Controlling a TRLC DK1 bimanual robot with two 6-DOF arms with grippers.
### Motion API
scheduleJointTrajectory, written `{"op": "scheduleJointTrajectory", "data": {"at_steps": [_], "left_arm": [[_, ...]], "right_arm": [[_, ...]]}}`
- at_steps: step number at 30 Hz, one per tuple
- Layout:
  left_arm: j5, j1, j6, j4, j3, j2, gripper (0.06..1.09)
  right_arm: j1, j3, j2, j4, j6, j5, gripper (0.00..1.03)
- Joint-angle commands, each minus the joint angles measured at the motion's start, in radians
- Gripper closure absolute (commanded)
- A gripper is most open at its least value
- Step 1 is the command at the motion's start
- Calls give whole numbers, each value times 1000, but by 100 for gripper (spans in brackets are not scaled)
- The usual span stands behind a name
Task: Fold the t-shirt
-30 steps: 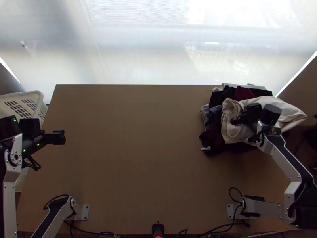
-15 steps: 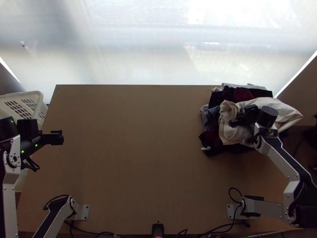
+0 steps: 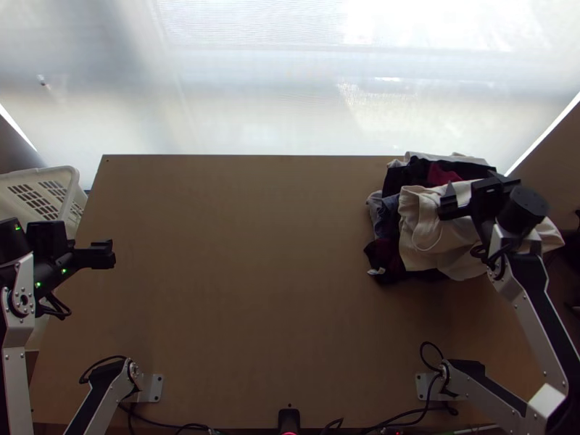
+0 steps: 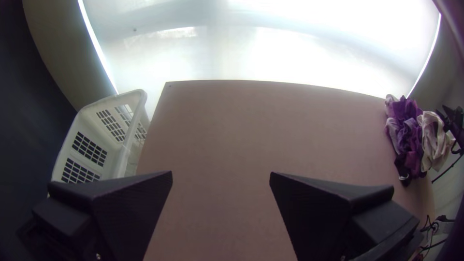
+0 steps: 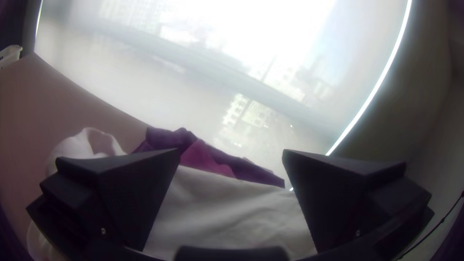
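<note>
Zero folding evident; pale cloth (image 3: pixel 435 250) bunched on heap (image 3: pixel 386 255). Left pincer (image 4: pixel 221 175), right pincer (image 5: pixel 231 152) wide open, empty. Spreading, folding remain.

I note a white plastic basket with gridded openings (image 3: pixel 65 175) left of the light wooden desk (image 3: pixel 254 290); beyond, a bright window (image 3: pixel 254 94).

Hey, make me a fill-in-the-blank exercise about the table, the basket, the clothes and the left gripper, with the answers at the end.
The basket beside the table is coloured ____.
The clothes pile lies not on the table's left side but on its ____ side.
The cream cloth lies not under the pile but on ____ of it.
The left gripper is not shut but ____.

Missing words: white; right; top; open.
</note>
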Motion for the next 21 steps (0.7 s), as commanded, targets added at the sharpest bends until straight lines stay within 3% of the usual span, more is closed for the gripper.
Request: {"op": "scheduleJointTrajectory", "data": {"at_steps": [1,7,11,12,15,16,17,18,20,21], "left_arm": [[1,-5,-1,-20,3,-27,11],[1,-13,7,-29,-2,-38,11],[1,-15,8,-30,-2,-44,11],[1,-15,11,-33,-2,-47,11],[-1,-4,31,-41,-2,-55,11],[-1,4,39,-43,-2,-59,11],[-1,8,43,-46,-2,-61,11],[-1,13,50,-47,-3,-64,11],[-1,19,54,-53,-5,-67,11],[-1,21,54,-52,-8,-69,11]], "right_arm": [[-12,52,-134,-75,-6,6,4],[-23,2,-157,-49,-33,7,4],[-1,-57,-111,2,-42,7,23],[6,-63,-102,9,-42,7,36],[8,-80,-93,78,-41,9,98],[8,-78,-91,86,-41,9,100],[8,-75,-90,86,-42,9,100],[8,-69,-88,86,-42,9,91],[8,-57,-96,72,-42,10,36],[8,-46,-100,55,-42,15,18]]}}
